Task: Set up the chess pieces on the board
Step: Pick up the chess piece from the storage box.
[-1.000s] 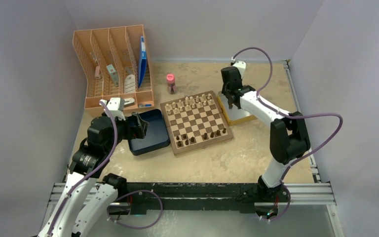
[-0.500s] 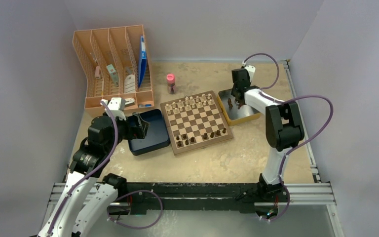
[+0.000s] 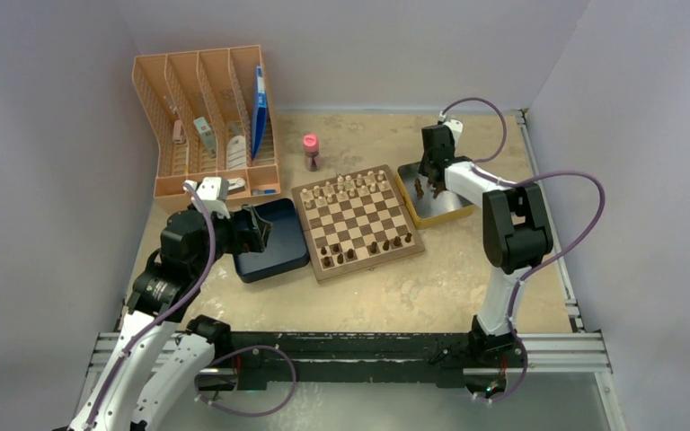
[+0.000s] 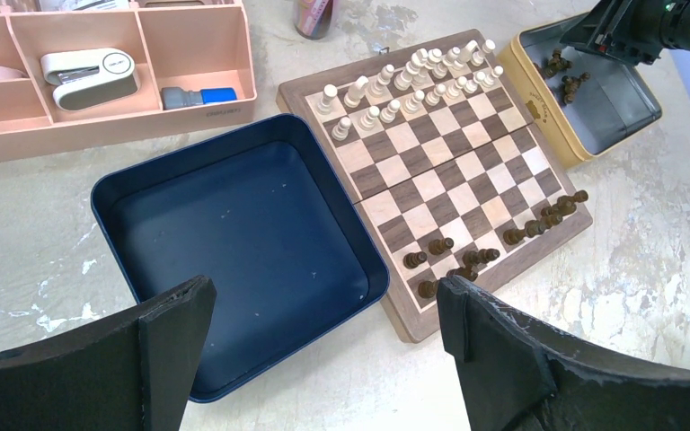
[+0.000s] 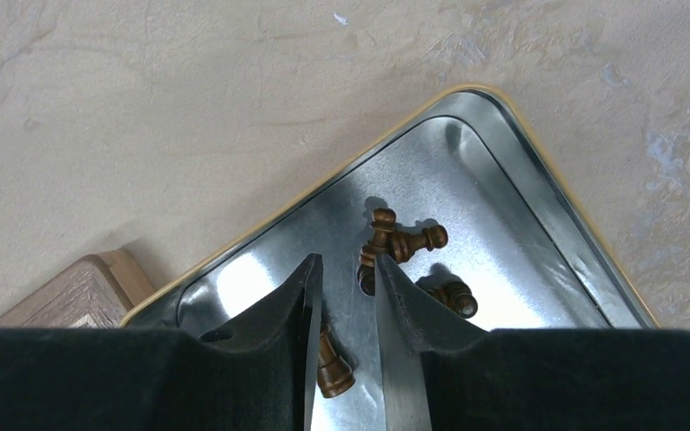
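Note:
The board (image 3: 370,261) lies mid-table, with several dark chess pieces (image 3: 365,249) along its near rows. More dark chess pieces (image 5: 404,241) lie tumbled in a yellow-rimmed metal tin (image 5: 539,153) to the board's right. My right gripper (image 5: 346,269) is down inside that tin, open by a narrow gap. Bare metal shows between its fingers, and one fallen piece (image 5: 332,368) lies partly under the left finger. My left gripper (image 4: 323,296) hangs wide open and holds nothing, over the left side of a dark blue box (image 4: 243,233) left of the board (image 4: 449,180).
Pale cream pieces (image 3: 346,189) fill the board's far rows. A peach desk organizer (image 3: 207,117) stands at the back left. A small pink-capped bottle (image 3: 310,151) stands behind the board. The tin (image 3: 445,213) sits against the board's right edge.
The right arm has swung to the tin's far side and its gripper has come down among the loose pieces, opening slightly. The left arm has not moved.

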